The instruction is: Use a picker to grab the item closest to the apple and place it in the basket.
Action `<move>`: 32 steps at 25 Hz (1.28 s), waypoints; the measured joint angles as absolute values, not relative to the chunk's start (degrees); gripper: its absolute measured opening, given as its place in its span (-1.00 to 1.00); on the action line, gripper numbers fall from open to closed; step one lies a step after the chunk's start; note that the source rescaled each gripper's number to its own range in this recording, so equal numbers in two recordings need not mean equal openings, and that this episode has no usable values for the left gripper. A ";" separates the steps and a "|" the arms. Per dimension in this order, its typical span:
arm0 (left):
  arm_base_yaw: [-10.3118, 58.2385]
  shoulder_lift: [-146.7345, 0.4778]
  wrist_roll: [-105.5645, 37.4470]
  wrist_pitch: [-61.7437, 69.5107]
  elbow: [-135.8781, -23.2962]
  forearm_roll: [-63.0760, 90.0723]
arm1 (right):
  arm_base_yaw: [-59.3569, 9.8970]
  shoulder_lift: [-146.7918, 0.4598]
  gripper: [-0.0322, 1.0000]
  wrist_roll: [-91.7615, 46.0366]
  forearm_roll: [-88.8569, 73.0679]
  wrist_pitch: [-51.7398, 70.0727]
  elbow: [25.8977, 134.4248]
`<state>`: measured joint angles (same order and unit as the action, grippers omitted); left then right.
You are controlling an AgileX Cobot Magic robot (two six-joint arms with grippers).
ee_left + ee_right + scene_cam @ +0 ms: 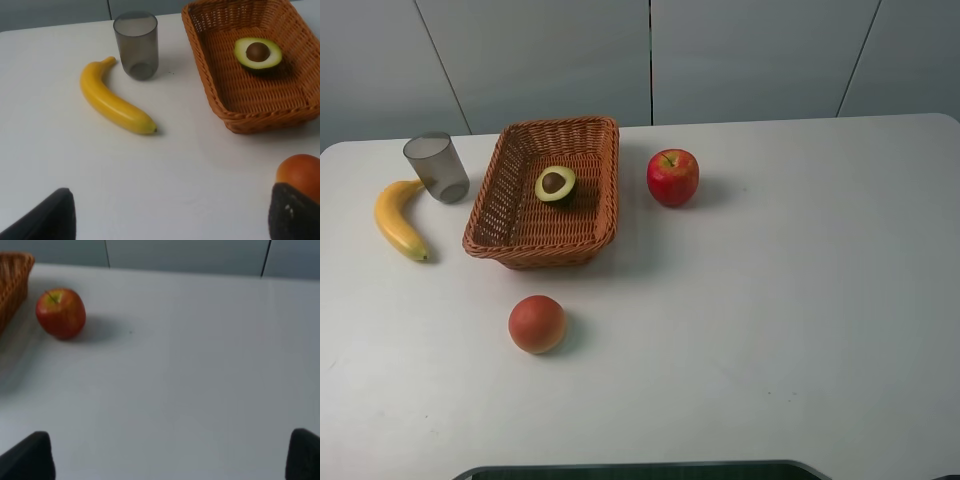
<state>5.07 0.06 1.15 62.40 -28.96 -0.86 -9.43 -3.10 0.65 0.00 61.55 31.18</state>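
A red apple [672, 177] stands on the white table just right of the wicker basket [520, 235]; the right wrist view also shows the apple [60, 313]. Half an avocado [555, 184] lies inside the basket, cut side up, also seen as the avocado [257, 52] from the left wrist. Neither arm shows in the high view. My left gripper [172, 220] is open above the table, apart from everything. My right gripper [172, 457] is open too, with nothing between its fingers.
A yellow banana [397, 218] and a grey cup [436, 167] sit left of the basket. An orange-red round fruit [537, 324] lies in front of the basket.
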 joint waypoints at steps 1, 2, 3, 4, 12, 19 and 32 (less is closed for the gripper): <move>5.07 0.06 1.15 62.40 -28.96 -0.86 | -9.56 -1.74 1.00 0.41 0.00 61.55 30.84; 5.07 0.06 1.15 62.40 -28.96 -0.86 | -9.56 -0.73 1.00 0.00 -0.76 61.55 30.66; 5.07 0.06 1.15 62.40 -28.96 -0.86 | -9.56 -0.26 1.00 -0.44 -1.61 61.71 30.53; 5.07 0.06 1.15 62.40 -28.96 -0.86 | -9.56 -0.21 1.00 -0.92 -2.50 62.05 30.44; 5.07 0.06 1.15 62.40 -28.96 -0.86 | -9.58 -0.02 1.00 -3.31 -5.43 62.54 29.37; 5.07 0.06 1.15 62.40 -28.96 -0.86 | -9.58 0.06 1.00 -1.97 -5.01 62.54 29.37; 5.07 0.06 1.28 62.40 -28.96 -0.86 | -1.94 0.06 1.00 -1.24 -4.99 62.54 29.37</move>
<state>5.07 0.06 1.28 62.40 -28.96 -0.86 -1.94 0.06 -1.24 -4.99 62.54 29.37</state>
